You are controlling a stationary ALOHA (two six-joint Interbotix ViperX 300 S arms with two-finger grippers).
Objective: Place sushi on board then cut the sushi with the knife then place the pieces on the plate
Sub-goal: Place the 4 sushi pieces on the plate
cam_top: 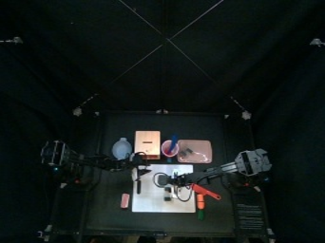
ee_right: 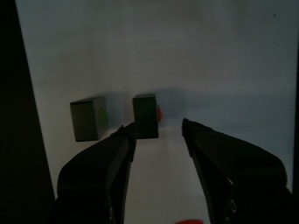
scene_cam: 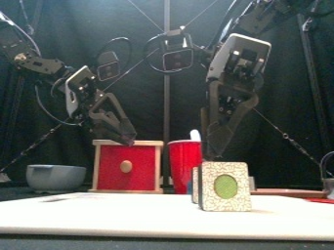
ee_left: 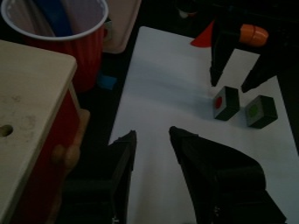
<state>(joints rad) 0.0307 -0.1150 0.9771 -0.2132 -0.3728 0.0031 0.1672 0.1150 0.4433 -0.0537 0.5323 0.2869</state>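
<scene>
The board [ee_left: 163, 87] fills the middle of the tabletop toward its front edge. Behind it, along the back edge, stand the bowl [scene_cam: 55, 176], box [scene_cam: 128, 166], cup [scene_cam: 186, 164] and, farthest right, the tray [cam_top: 195, 149]. A blue knife [ee_left: 52, 17] stands in the cup. A red thing [cam_top: 203, 193] lies at the board's right edge; I cannot tell what it is.

The sushi is on the board's right half as two separate blocks, upright and side by side with a gap between them, with more already on the tray.

The right gripper [ee_right: 160, 128] hangs directly over them, jaws open and empty. The near piece [ee_right: 146, 116] lies just ahead of the jaws, closer to one jaw's tip than to the middle of the gap. The far piece [ee_right: 87, 118] sits outside the gap altogether. The row of two runs across the jaws' opening, so I judge a small sideways shift is needed before closing — otherwise one jaw may land on the near piece's top.

The left gripper [ee_left: 151, 136] hovers over the board's back left part, near the box and cup — jaws open, empty and well apart from the sushi. The right arm is clearly nearer.

No brand, label or writing can be read.
</scene>
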